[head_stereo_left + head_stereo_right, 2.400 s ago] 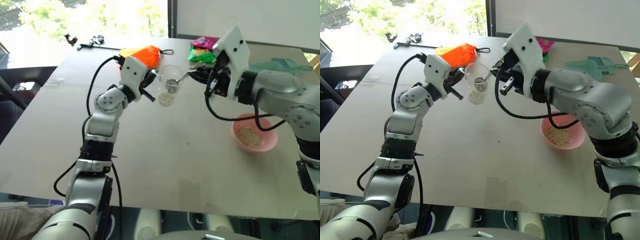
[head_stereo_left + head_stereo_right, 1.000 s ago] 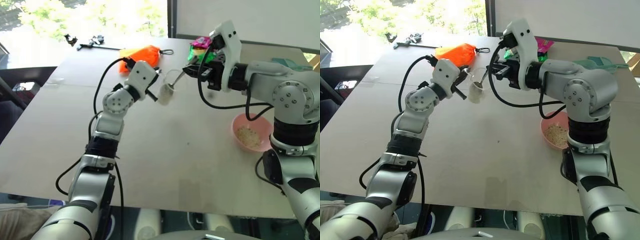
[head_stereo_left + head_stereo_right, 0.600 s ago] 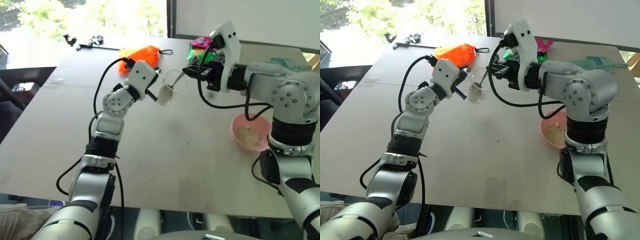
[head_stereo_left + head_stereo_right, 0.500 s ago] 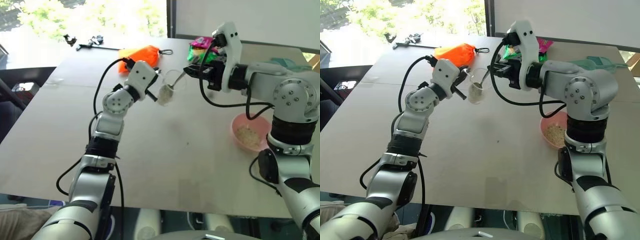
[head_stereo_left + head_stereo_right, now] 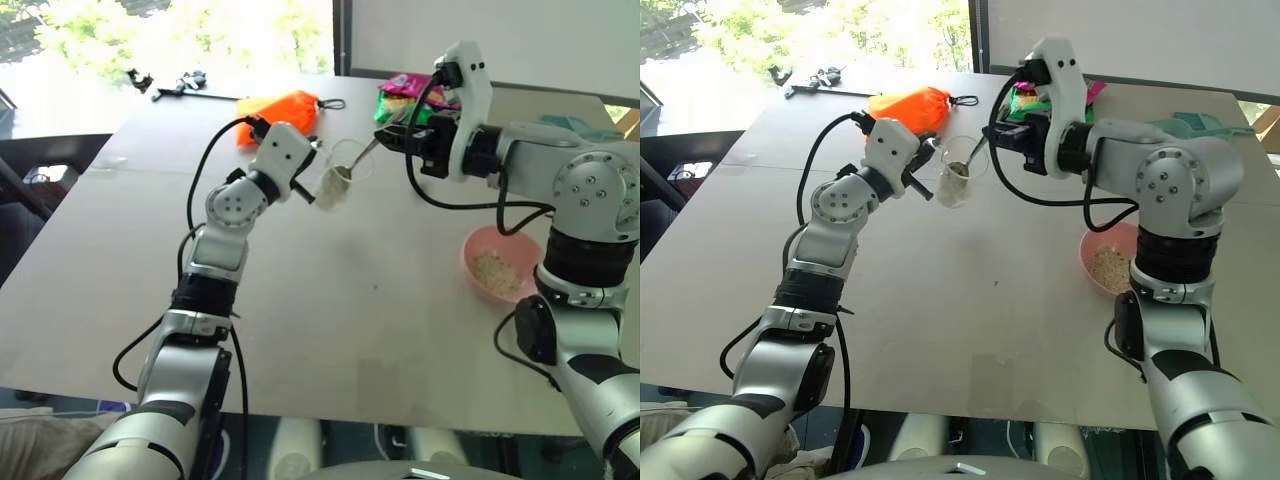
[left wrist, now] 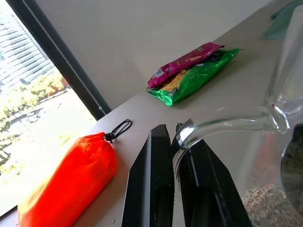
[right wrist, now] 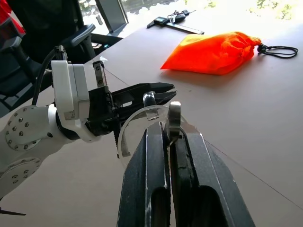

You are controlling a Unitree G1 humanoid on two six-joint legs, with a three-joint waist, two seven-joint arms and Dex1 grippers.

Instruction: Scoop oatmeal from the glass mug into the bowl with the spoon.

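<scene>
The glass mug (image 5: 337, 180) hangs tilted above the desk (image 5: 330, 330), some oatmeal (image 6: 274, 204) lying in its low end. The left fingers (image 6: 156, 189) are pinched tight on the mug's handle. The spoon (image 5: 970, 160) slants into the mug's mouth from about two o'clock, its handle clamped between the closed right fingers (image 7: 147, 189). At roughly four o'clock from the mug, well apart, the pink bowl (image 5: 470, 262) sits on the desk with oatmeal inside. An orange pouch (image 5: 283, 110) lies at eleven o'clock of the mug, and snack packets (image 6: 191, 73) at one o'clock.
</scene>
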